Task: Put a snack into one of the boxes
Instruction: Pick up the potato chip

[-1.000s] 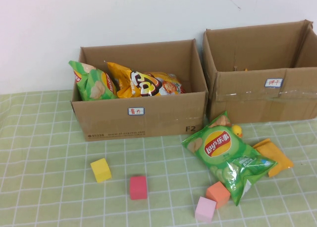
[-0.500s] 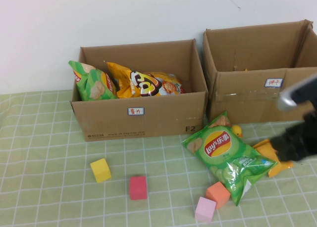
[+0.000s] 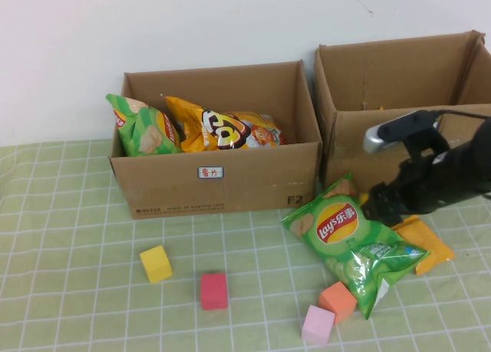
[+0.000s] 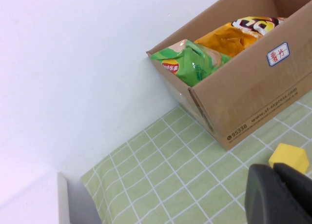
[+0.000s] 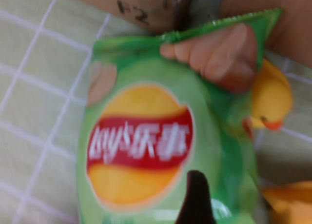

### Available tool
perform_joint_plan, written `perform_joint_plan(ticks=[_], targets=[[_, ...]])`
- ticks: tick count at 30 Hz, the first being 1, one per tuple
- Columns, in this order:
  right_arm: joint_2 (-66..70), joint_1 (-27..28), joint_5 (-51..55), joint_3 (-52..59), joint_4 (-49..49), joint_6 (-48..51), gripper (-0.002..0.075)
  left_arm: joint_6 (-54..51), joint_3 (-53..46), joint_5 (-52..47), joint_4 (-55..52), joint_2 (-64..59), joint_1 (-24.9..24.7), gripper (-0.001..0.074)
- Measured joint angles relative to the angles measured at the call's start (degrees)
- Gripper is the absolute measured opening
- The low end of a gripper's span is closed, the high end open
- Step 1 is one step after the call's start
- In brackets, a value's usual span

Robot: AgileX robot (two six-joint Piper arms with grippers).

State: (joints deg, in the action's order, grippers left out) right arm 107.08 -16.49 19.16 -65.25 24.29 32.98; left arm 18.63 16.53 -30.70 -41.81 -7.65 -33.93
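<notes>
Right gripper [image 3: 381, 206] hovers at the upper edge of the green Lay's bag [image 3: 351, 237], lower right of frame; its jaws are open. A rubber duck [image 5: 269, 104] and orange packet [image 3: 426, 243] crowd beside it, with an orange cube [image 3: 337, 299] and pink cube [image 3: 317, 324] touching below. Left gripper [image 4: 278, 194] is held high above the table, jaws shut.

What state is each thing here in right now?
Left box: open, holding chip bags.
Right box: open, contents hidden.
Green Lay's bag: sealed, flat on the table.
Orange packet: flat, partly under the green bag.
Right gripper: above the Lay's bag.
Left gripper: shut, high above the table.
</notes>
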Motion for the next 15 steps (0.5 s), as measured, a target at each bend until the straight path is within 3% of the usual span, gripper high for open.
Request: perform_joint_plan(ticks=[5,15], targets=[[3.34,0.0,0.31,-2.95,6.41,0.25,0.0507,0.0,0.0,0.0,-0.14,0.0,0.0,-0.0001],[9.01,-0.02,5.52,-3.92,8.37,6.99,0.0507,0.59,-0.61,0.21,-1.82,0.0,0.0,-0.0001]])
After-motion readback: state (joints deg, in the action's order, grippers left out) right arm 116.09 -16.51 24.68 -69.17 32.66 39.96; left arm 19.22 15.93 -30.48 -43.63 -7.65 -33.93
